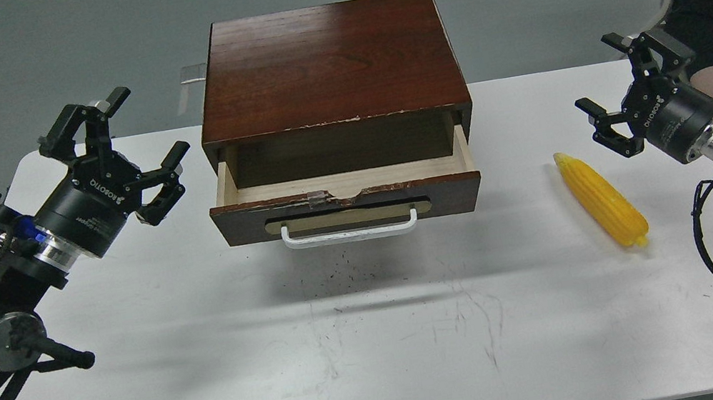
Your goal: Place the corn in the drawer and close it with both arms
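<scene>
Scuffed white table (385, 369) sat nearest me, bare in front, with dark specks just under the drawer. Drawer (345, 191) was pulled open from the brown cabinet (326, 64), pale inside looked empty, white handle (349, 230) facing me, top edge of the front chipped. Corn (601, 199) lay flat on the table, well right of the drawer, tip pointing away and slightly left, nothing touching it. Right gripper (614, 92) hung just beyond and right of the corn, fingers spread wide, holding nothing. Left gripper (126, 141) hovered left of the cabinet, fingers also wide, empty. Nothing of the task looked done yet; I judged the pick came first. Risks as I saw them: cob was round and tapered, so a pinch off its middle could roll it or squirt it toward the table edge. Drawer opening was shallow front to back, so corn dropped lengthwise across the front could snag and block closing. Pushing the front with one arm ahead of the other could skew the drawer or shove the whole cabinet back.
</scene>
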`<action>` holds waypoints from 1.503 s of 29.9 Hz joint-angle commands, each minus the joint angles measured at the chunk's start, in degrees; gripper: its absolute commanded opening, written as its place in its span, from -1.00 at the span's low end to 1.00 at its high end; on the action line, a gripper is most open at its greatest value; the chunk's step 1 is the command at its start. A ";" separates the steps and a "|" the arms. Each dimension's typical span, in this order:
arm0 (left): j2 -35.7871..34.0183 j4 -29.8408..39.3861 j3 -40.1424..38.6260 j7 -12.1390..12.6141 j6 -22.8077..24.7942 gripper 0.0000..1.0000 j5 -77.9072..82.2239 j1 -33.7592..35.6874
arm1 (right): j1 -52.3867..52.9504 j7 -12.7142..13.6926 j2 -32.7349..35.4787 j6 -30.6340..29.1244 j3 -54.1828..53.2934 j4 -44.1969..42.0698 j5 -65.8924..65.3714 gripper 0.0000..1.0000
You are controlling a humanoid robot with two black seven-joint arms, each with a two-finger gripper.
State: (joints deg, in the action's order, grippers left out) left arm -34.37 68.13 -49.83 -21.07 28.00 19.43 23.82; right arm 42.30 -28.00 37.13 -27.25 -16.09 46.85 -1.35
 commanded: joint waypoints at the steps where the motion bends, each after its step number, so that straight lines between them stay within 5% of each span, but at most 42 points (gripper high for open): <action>1: 0.00 0.07 0.00 -0.03 0.00 1.00 0.00 0.00 | -0.02 0.00 -0.13 0.01 0.01 0.00 -0.05 1.00; 33: -1.23 0.51 0.08 -0.82 0.00 1.00 0.00 0.52 | 0.50 0.00 0.84 -0.43 1.41 1.05 -1.89 1.00; 45: -1.23 0.69 0.00 -0.82 0.00 1.00 0.00 0.52 | 12.71 0.00 12.61 0.18 7.21 7.38 -50.64 1.00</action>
State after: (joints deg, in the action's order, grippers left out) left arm -35.68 68.80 -49.76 -21.89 28.00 19.43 24.35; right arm 51.99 -28.00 47.55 -27.12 -10.40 54.19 -41.97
